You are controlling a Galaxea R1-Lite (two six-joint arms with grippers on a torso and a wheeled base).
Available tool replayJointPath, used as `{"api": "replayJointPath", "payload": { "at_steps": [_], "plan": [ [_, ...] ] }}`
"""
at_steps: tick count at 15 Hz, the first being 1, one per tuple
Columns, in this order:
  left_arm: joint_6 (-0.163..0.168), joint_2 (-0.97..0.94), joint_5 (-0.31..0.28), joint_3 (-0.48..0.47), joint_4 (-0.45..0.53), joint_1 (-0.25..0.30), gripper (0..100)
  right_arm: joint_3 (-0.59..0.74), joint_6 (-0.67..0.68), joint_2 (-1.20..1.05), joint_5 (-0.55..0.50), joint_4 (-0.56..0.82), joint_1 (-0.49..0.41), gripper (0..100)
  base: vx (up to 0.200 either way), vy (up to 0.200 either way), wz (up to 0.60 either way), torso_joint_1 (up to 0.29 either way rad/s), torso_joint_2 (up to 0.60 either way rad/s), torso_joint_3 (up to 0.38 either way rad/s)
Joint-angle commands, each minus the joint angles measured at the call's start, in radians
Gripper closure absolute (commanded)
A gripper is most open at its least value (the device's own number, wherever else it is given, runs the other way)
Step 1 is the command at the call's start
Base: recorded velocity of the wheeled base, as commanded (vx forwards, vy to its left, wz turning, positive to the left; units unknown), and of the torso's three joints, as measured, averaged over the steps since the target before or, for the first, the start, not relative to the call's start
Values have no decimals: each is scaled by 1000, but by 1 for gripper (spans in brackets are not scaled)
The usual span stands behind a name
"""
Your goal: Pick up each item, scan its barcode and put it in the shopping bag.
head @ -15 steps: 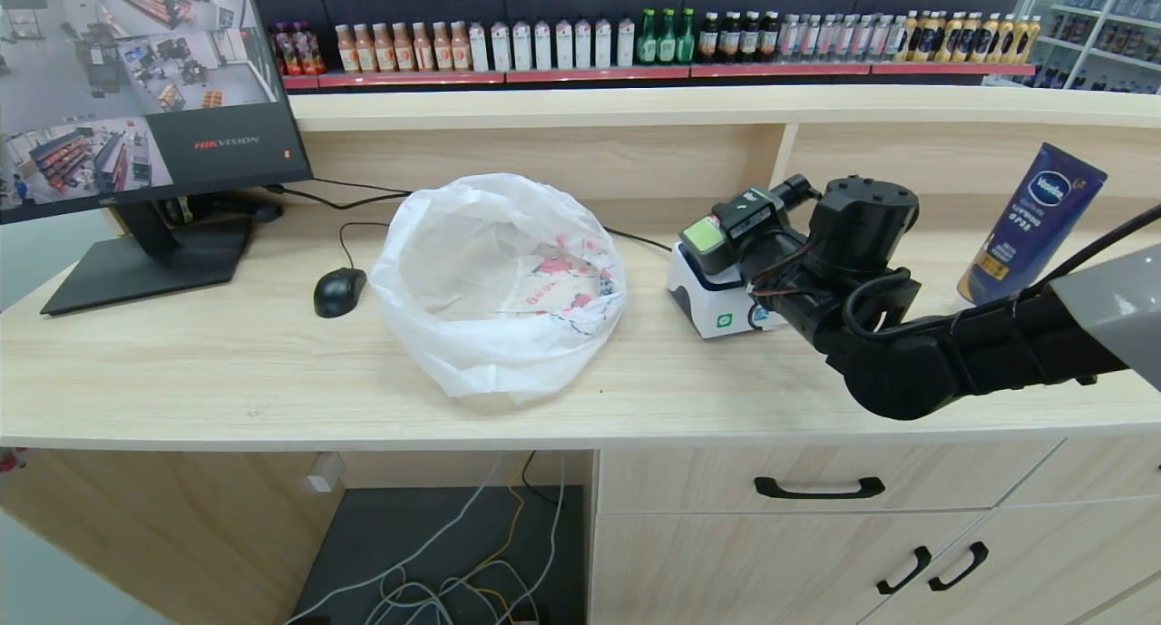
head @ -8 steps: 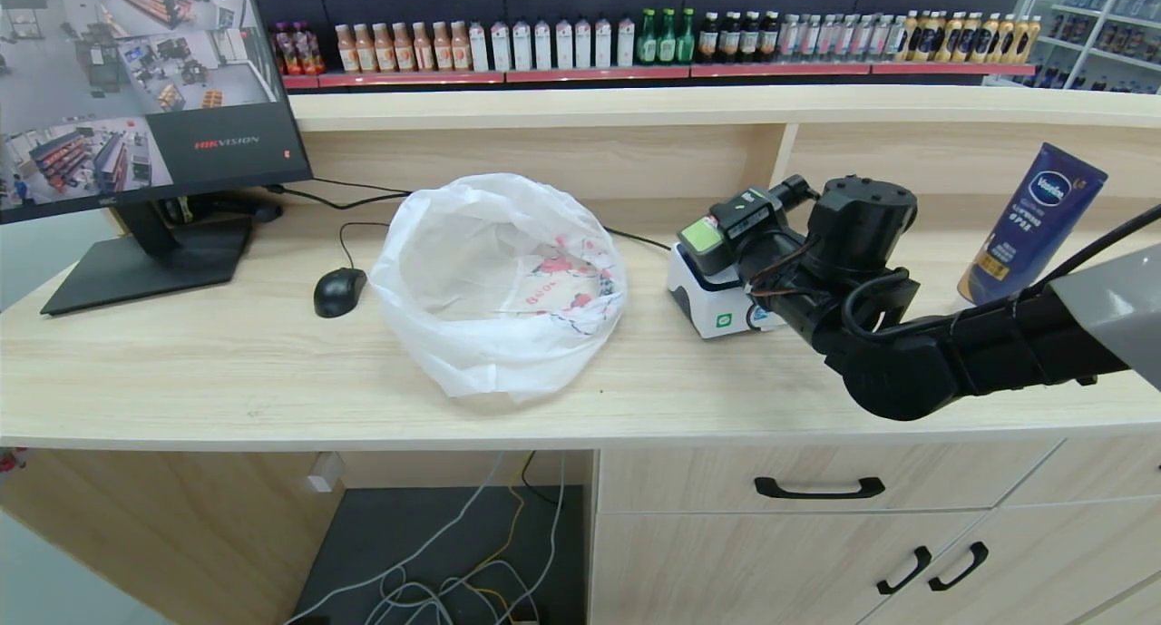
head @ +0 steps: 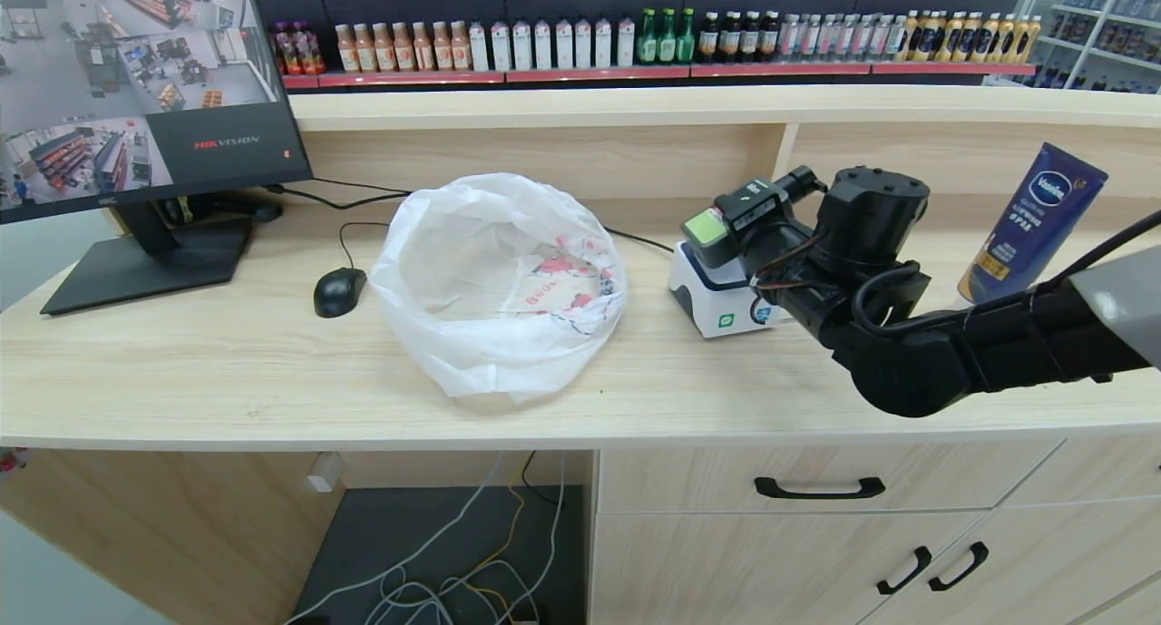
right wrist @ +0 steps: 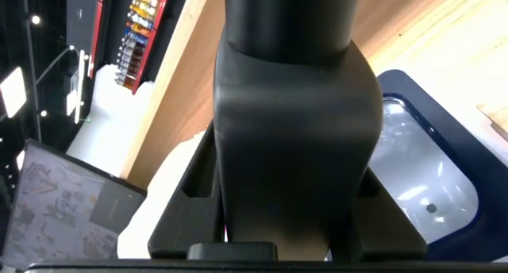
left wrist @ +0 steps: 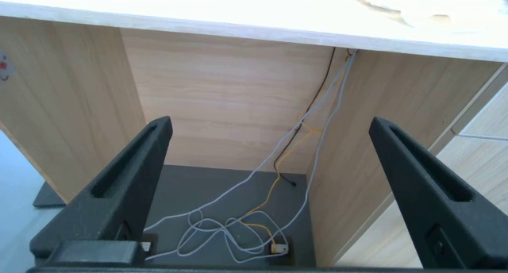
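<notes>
While scanner [head: 717, 291] sits beside bag [head: 497, 280], mouse [head: 339, 291] left.

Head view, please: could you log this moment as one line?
right gripper: holding dark item above scanner | left gripper: jaws open, below counter | bag: open on counter | blue tube: standing
</notes>
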Motion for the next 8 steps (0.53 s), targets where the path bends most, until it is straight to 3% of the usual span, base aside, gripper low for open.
{"api": "replayJointPath", "payload": {
  "at_steps": [1,8],
  "plan": [
    [-1,0,0,0,0,0,0,6,-2,-26,-6,-1,0,100,0,0,0,0,0,0],
    [-1,0,0,0,0,0,0,164,-57,-193,-22,-2,-4,100,0,0,0,0,0,0]
  ]
}}
